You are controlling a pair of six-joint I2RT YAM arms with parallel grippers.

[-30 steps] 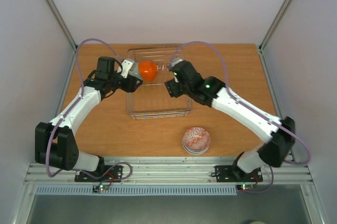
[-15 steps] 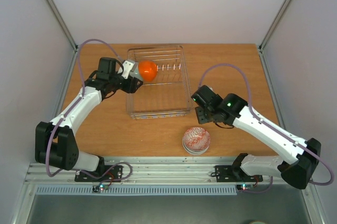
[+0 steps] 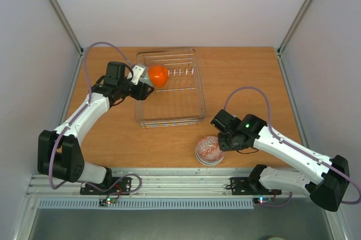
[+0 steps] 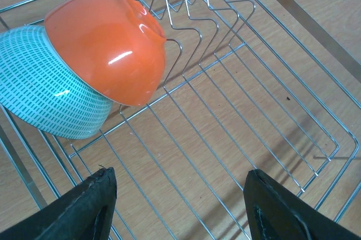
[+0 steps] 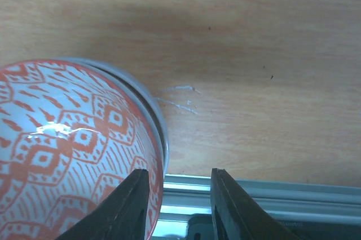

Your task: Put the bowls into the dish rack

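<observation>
The wire dish rack (image 3: 169, 120) lies mid-table. At its far left end an orange bowl (image 3: 157, 75) leans on a pale blue-green bowl (image 4: 45, 88), both tipped on edge against the divider wires. My left gripper (image 4: 179, 172) hangs open well above the rack floor (image 4: 293, 138), beside the orange bowl (image 4: 107, 45), holding nothing. Near the table's front edge sits a white bowl with an orange-red diamond pattern (image 3: 210, 149), nested in a pale bowl (image 5: 152, 110). My right gripper (image 5: 179, 172) is low at the right rim of the patterned bowl (image 5: 67, 150). One finger is over the inside, the other outside with a gap.
An aluminium rail (image 3: 180, 183) runs along the near table edge, right under the right gripper (image 3: 219, 138). White walls and slanted frame posts (image 3: 59, 14) close in the left, right and back. Bare wood (image 3: 254, 82) lies to the right of the rack.
My right arm has swung from the rack's right side back to the near edge and dropped to the patterned bowl, its jaws narrowing. The left arm has not moved.
</observation>
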